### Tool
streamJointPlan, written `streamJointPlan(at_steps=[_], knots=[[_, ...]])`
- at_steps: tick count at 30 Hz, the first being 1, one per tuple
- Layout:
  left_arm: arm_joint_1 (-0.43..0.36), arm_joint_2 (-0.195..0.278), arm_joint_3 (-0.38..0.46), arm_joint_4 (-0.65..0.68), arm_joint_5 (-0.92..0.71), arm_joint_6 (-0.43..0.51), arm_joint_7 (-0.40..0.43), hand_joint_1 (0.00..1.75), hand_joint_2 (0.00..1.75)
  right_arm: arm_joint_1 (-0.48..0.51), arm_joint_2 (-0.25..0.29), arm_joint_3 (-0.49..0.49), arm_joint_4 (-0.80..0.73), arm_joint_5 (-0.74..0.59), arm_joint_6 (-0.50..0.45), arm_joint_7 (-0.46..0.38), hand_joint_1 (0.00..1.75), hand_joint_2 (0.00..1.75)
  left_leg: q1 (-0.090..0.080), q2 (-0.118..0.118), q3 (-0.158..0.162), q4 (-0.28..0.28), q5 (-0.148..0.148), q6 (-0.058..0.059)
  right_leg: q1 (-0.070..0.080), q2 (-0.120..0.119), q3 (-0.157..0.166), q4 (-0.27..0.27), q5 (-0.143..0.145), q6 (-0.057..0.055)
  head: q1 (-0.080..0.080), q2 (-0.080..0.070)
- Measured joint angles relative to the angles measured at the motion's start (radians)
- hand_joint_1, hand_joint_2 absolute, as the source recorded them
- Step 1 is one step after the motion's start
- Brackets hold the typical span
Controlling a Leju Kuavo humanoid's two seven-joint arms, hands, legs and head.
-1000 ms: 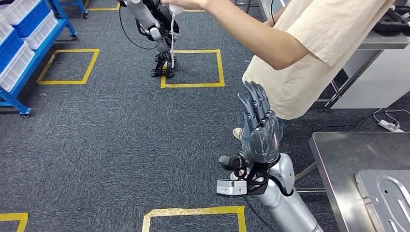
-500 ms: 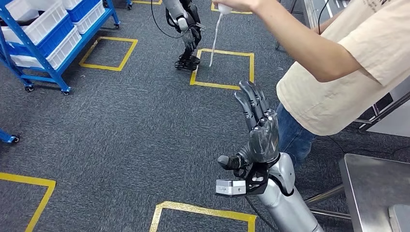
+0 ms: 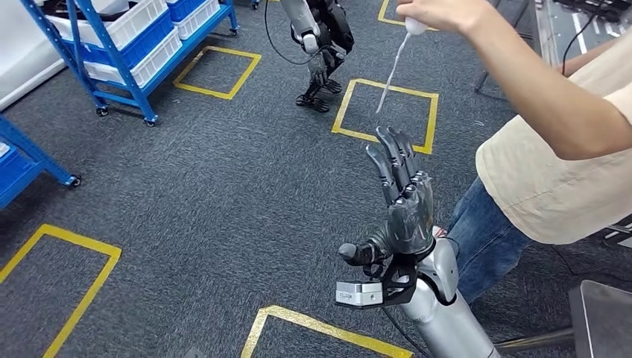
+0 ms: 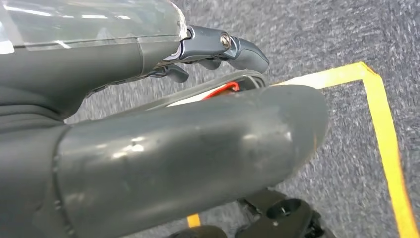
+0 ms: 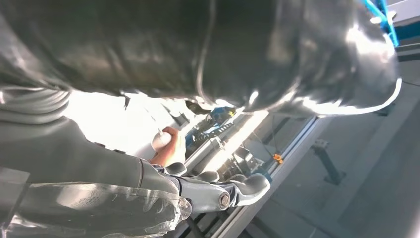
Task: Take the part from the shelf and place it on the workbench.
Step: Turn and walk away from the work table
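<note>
Shelf stands far off at our upper left, blue-framed with white and blue bins, and the part must lie somewhere in those bins; we cannot pick it out from here. Our right hand is raised in front of us, fingers straight and spread, holding nothing. Our left hand hangs over the carpet, open. A person stands just beside our right arm. We judge the approach is in hand: next we need to face and reach the shelf
</note>
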Motion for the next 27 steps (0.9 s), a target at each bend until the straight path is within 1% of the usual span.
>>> streamJointPlan(at_steps=[1, 2, 3, 4, 5, 6, 7, 8, 9, 10, 11, 12, 13, 14, 15, 17, 18, 19, 20, 21, 22, 23, 24, 25, 26, 27], knots=[[0.001, 0.0, 0.001, 0.0, 0.0, 0.001, 0.0, 0.0, 0.0, 0.002, -0.001, 0.0, -0.005, 0.002, -0.002, 0.0, 0.0, 0.0, 0.002, -0.012, -0.003, -0.002, 0.003, -0.008, 0.001, -0.01, 0.001, -0.004, 0.001, -0.003, 0.0, 0.0], [0.003, 0.0, 0.002, 0.0, -0.001, 0.002, 0.0, 0.0, 0.0, 0.003, -0.001, 0.0, -0.009, 0.003, -0.005, 0.0, 0.0, 0.0, 0.004, -0.014, -0.005, -0.002, 0.004, -0.014, 0.0, -0.023, 0.004, -0.008, 0.004, -0.007, 0.0, 0.0], [0.005, 0.0, 0.003, 0.0, -0.001, 0.002, 0.0, 0.0, 0.0, 0.005, -0.001, 0.0, -0.013, 0.005, -0.007, 0.001, 0.0, 0.0, 0.002, 0.0, -0.01, 0.007, -0.003, -0.019, -0.002, -0.036, 0.008, -0.013, 0.007, -0.013, -0.001, 0.0], [0.005, -0.001, 0.004, 0.0, -0.001, 0.002, 0.0, 0.0, 0.0, 0.007, -0.001, 0.0, -0.017, 0.006, -0.009, 0.001, 0.0, 0.0, 0.0, 0.024, -0.023, 0.034, -0.022, -0.022, -0.004, -0.05, 0.011, -0.019, 0.009, -0.018, -0.001, 0.0], [0.003, -0.001, 0.004, 0.0, -0.001, 0.002, -0.001, 0.0, 0.0, 0.011, -0.002, 0.0, -0.019, 0.007, -0.01, 0.001, 0.0, 0.0, 0.0, 0.056, -0.045, 0.083, -0.05, -0.024, -0.004, -0.065, 0.013, -0.022, 0.01, -0.023, -0.002, 0.0], [0.001, -0.002, 0.004, 0.0, -0.001, 0.002, -0.001, 0.0, 0.0, 0.015, -0.002, 0.0, -0.021, 0.007, -0.011, 0.001, 0.0, 0.0, -0.001, 0.082, -0.075, 0.145, -0.082, -0.027, -0.002, -0.08, 0.014, -0.023, 0.009, -0.026, -0.002, 0.0], [0.0, -0.002, 0.004, 0.0, -0.001, 0.002, -0.001, 0.0, 0.0, 0.02, -0.002, 0.0, -0.022, 0.007, -0.011, 0.001, 0.0, 0.0, -0.001, 0.095, -0.104, 0.209, -0.11, -0.029, 0.0, -0.096, 0.014, -0.022, 0.008, -0.028, -0.002, 0.0], [0.001, -0.002, 0.004, 0.0, -0.002, 0.002, -0.001, 0.0, 0.0, 0.025, -0.003, 0.0, -0.022, 0.007, -0.012, 0.001, 0.0, 0.0, 0.0, 0.102, -0.123, 0.252, -0.123, -0.031, 0.001, -0.111, 0.014, -0.021, 0.007, -0.029, -0.002, 0.0], [0.003, -0.002, 0.004, 0.0, -0.002, 0.002, -0.001, 0.0, 0.0, 0.029, -0.003, 0.0, -0.022, 0.008, -0.012, 0.001, 0.0, 0.0, 0.0, 0.106, -0.125, 0.263, -0.118, -0.032, 0.002, -0.125, 0.014, -0.019, 0.005, -0.029, -0.002, 0.0], [0.006, -0.001, 0.004, 0.0, -0.003, 0.002, -0.001, 0.0, 0.0, 0.032, -0.003, 0.0, -0.023, 0.008, -0.013, 0.001, 0.0, 0.0, 0.0, 0.111, -0.107, 0.234, -0.097, -0.032, 0.002, -0.138, 0.014, -0.017, 0.003, -0.028, -0.002, 0.0], [0.007, -0.001, 0.004, 0.0, -0.003, 0.002, -0.002, 0.0, 0.0, 0.035, -0.003, 0.0, -0.025, 0.009, -0.013, 0.001, 0.0, 0.0, -0.001, 0.123, -0.071, 0.173, -0.066, -0.029, 0.002, -0.15, 0.014, -0.014, -0.001, -0.026, -0.002, 0.0], [0.007, 0.0, 0.004, 0.0, -0.003, 0.002, -0.002, 0.0, 0.0, 0.036, -0.003, 0.0, -0.027, 0.009, -0.013, 0.001, 0.0, 0.0, -0.004, 0.144, -0.034, 0.106, -0.044, -0.025, 0.004, -0.161, 0.015, -0.011, -0.005, -0.023, -0.002, 0.0], [0.007, 0.0, 0.005, 0.0, -0.003, 0.002, -0.004, 0.0, 0.0, 0.037, -0.003, 0.0, -0.029, 0.009, -0.013, 0.001, 0.0, 0.0, -0.008, 0.16, -0.004, 0.051, -0.028, -0.019, 0.007, -0.171, 0.015, -0.007, -0.009, -0.019, -0.002, 0.0], [0.006, 0.0, 0.005, 0.0, -0.003, 0.001, -0.005, 0.0, 0.0, 0.038, -0.003, 0.0, -0.031, 0.009, -0.014, 0.001, 0.0, 0.0, -0.013, 0.171, 0.013, 0.018, -0.023, -0.013, 0.01, -0.18, 0.015, -0.005, -0.012, -0.015, -0.002, 0.0], [0.006, 0.0, 0.005, 0.0, -0.003, 0.001, -0.005, 0.0, 0.0, 0.039, -0.004, -0.001, -0.032, 0.009, -0.014, 0.001, 0.0, 0.0, -0.017, 0.172, 0.016, 0.008, -0.026, -0.007, 0.012, -0.188, 0.016, -0.004, -0.014, -0.011, -0.001, 0.0], [0.011, 0.001, 0.006, 0.0, -0.002, 0.0, -0.006, 0.0, 0.0, 0.04, -0.004, -0.001, -0.033, 0.009, -0.014, 0.001, 0.0, 0.0, -0.017, 0.152, 0.014, 0.004, -0.021, 0.003, 0.013, -0.201, 0.019, -0.006, -0.017, -0.003, -0.001, 0.0], [0.013, 0.001, 0.006, 0.0, -0.001, -0.001, -0.006, 0.0, 0.0, 0.04, -0.004, -0.001, -0.034, 0.009, -0.015, 0.001, 0.0, 0.0, -0.015, 0.142, 0.016, -0.001, -0.018, 0.009, 0.011, -0.191, 0.02, -0.001, -0.023, 0.002, -0.001, 0.0], [0.013, 0.002, 0.007, 0.0, 0.001, -0.002, -0.006, 0.0, 0.0, 0.04, -0.004, -0.002, -0.035, 0.008, -0.016, 0.001, 0.0, 0.0, -0.012, 0.134, 0.017, -0.005, -0.015, 0.015, 0.008, -0.17, 0.014, 0.016, -0.038, 0.007, -0.001, 0.0], [0.012, 0.002, 0.009, 0.0, 0.003, -0.003, -0.006, 0.0, 0.0, 0.041, -0.005, -0.003, -0.037, 0.008, -0.018, 0.002, 0.0, 0.0, -0.01, 0.125, 0.019, -0.009, -0.012, 0.021, 0.005, -0.142, -0.002, 0.053, -0.063, 0.012, 0.0, 0.0], [0.01, 0.002, 0.012, 0.0, 0.005, -0.004, -0.007, 0.0, 0.0, 0.043, -0.006, -0.004, -0.038, 0.008, -0.021, 0.002, 0.0, 0.0, -0.01, 0.116, 0.018, -0.01, -0.011, 0.024, 0.002, -0.114, -0.029, 0.109, -0.093, 0.015, 0.0, 0.0], [0.009, 0.002, 0.015, 0.0, 0.006, -0.004, -0.007, 0.0, 0.0, 0.047, -0.007, -0.006, -0.038, 0.008, -0.022, 0.002, 0.0, 0.0, -0.01, 0.106, 0.017, -0.01, -0.01, 0.026, 0.001, -0.099, -0.062, 0.175, -0.124, 0.017, -0.001, 0.0], [0.008, 0.002, 0.018, 0.0, 0.006, -0.005, -0.007, 0.0, 0.0, 0.052, -0.009, -0.008, -0.038, 0.007, -0.023, 0.002, 0.0, 0.0, -0.01, 0.094, 0.016, -0.01, -0.01, 0.028, 0.001, -0.092, -0.091, 0.232, -0.143, 0.018, -0.001, 0.0], [0.009, 0.002, 0.019, 0.0, 0.005, -0.005, -0.007, 0.0, 0.0, 0.056, -0.01, -0.009, -0.038, 0.007, -0.024, 0.002, 0.0, 0.0, -0.01, 0.082, 0.016, -0.009, -0.01, 0.028, 0.0, -0.09, -0.108, 0.261, -0.143, 0.019, -0.001, 0.0], [0.01, 0.002, 0.02, 0.0, 0.004, -0.006, -0.007, 0.0, 0.0, 0.06, -0.011, -0.009, -0.038, 0.007, -0.025, 0.002, 0.0, 0.0, -0.01, 0.069, 0.016, -0.009, -0.009, 0.027, 0.0, -0.089, -0.107, 0.253, -0.124, 0.019, -0.001, 0.0], [0.011, 0.002, 0.021, 0.0, 0.002, -0.006, -0.007, 0.0, 0.0, 0.061, -0.012, -0.01, -0.038, 0.007, -0.025, 0.002, 0.0, 0.0, -0.01, 0.057, 0.017, -0.008, -0.009, 0.027, -0.002, -0.084, -0.088, 0.208, -0.089, 0.017, -0.001, 0.0], [0.011, 0.003, 0.021, 0.0, 0.0, -0.006, -0.007, 0.0, 0.0, 0.062, -0.012, -0.01, -0.038, 0.007, -0.025, 0.002, 0.0, 0.0, -0.009, 0.045, 0.017, -0.007, -0.009, 0.025, -0.004, -0.066, -0.059, 0.141, -0.051, 0.015, -0.001, 0.0]])
